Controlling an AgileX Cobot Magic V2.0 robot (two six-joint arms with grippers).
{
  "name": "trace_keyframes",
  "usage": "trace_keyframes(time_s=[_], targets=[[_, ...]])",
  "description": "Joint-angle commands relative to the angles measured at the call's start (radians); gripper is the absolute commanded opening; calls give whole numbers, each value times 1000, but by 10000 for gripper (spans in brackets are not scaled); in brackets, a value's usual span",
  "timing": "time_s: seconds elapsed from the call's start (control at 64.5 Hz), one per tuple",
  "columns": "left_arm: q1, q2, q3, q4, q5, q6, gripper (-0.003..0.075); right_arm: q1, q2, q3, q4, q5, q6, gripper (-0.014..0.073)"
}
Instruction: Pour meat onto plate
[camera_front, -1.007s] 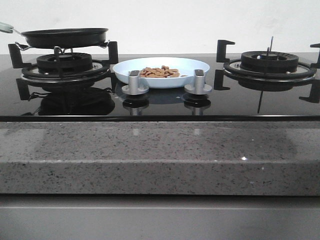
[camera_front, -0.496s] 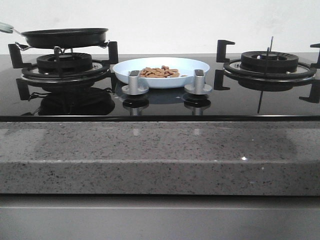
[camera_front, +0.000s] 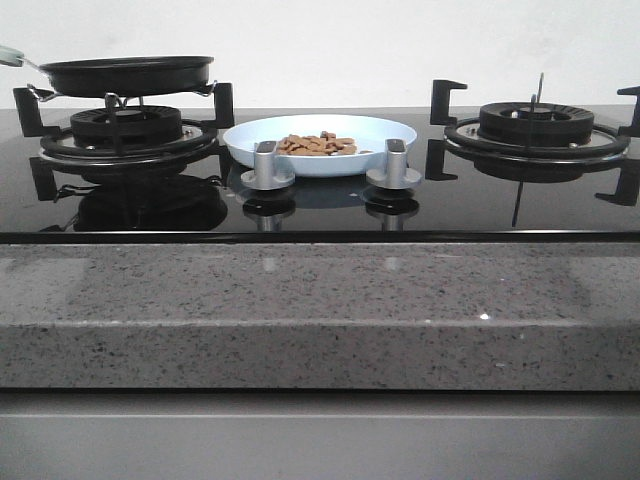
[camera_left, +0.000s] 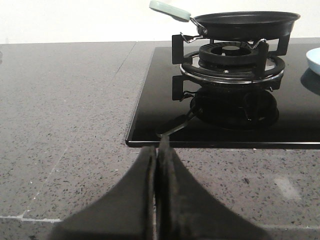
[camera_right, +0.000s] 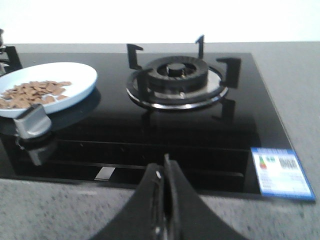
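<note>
The pale blue plate (camera_front: 320, 143) sits on the black glass hob between the two burners, with a heap of orange-brown meat (camera_front: 316, 145) lying in it. The plate (camera_right: 75, 85) and meat (camera_right: 32, 92) also show in the right wrist view. A black frying pan (camera_front: 128, 74) with a pale green handle rests on the left burner; I cannot see inside it. My left gripper (camera_left: 156, 150) is shut and empty over the granite counter in front of the hob. My right gripper (camera_right: 165, 167) is shut and empty at the hob's front edge. Neither gripper shows in the front view.
Two silver knobs (camera_front: 266, 166) (camera_front: 391, 166) stand just in front of the plate. The right burner (camera_front: 535, 128) is bare, with tall black pan supports. A blue label (camera_right: 281, 172) is stuck on the hob's front right corner. The granite counter (camera_front: 320, 310) runs along the front.
The front view has shifted very slightly; the plate, meat and pan stay where they were.
</note>
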Motion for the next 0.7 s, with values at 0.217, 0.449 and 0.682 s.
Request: trace_keyframes(time_s=[0.217, 0.449, 0.682], targets=[[2, -18, 5, -12, -90, -10, -20, -37, -210, 142, -22, -43, 18, -60], [2, -18, 5, -12, -90, -10, -20, -41, -269, 166, -25, -12, 18, -60], [2, -17, 5, -12, -90, -10, -20, -47, -270, 167, -25, 2, 18, -60]])
